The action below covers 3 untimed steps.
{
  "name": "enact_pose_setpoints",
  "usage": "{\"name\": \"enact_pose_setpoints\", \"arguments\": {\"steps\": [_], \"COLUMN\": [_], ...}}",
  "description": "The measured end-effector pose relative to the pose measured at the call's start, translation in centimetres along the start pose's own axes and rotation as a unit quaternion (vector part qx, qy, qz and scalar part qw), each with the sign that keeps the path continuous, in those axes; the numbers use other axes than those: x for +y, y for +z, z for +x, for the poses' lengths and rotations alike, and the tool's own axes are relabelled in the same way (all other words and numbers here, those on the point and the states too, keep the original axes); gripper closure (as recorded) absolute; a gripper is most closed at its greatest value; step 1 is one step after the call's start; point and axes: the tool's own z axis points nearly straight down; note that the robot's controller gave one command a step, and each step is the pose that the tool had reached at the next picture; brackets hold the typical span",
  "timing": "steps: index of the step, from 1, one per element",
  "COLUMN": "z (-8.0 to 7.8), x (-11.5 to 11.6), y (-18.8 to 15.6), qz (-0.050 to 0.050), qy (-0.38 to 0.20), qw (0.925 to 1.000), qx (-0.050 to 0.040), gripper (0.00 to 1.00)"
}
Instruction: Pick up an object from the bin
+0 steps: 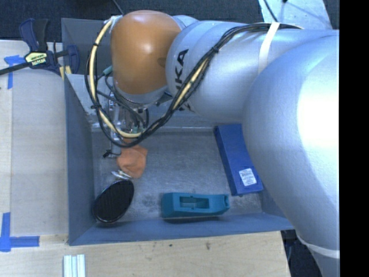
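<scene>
My gripper (128,122) hangs low at the bin's back left, under the wrist's orange cover and its cables. Just below it on the bin floor lies an orange-brown lumpy thing (134,161), its top edge right at the gripper's lower end; whether they touch I cannot tell. A black oval thing (113,202) rests in the front left corner, a little nearer than the orange lump.
A teal tape dispenser (194,205) lies along the bin's front wall. A flat blue box with a white label (238,159) leans at the right side, partly under the arm. The arm covers the bin's back and right.
</scene>
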Motion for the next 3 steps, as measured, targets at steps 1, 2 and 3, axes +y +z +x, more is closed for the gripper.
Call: {"name": "enact_pose_setpoints", "arguments": {"steps": [1,2,3], "z": [-0.1,1.9,1.9], "x": [-0.1,-1.6,-3.9], "y": [-0.5,2.9,7.7], "qz": [-0.001,-0.001,-0.001], "qy": [0.001,-0.04,-0.026], "qw": [1.0,0.9992,0.9996], "qx": [-0.0035,-0.0061,-0.0047], "gripper": [0.0,0.0,0.0]}}
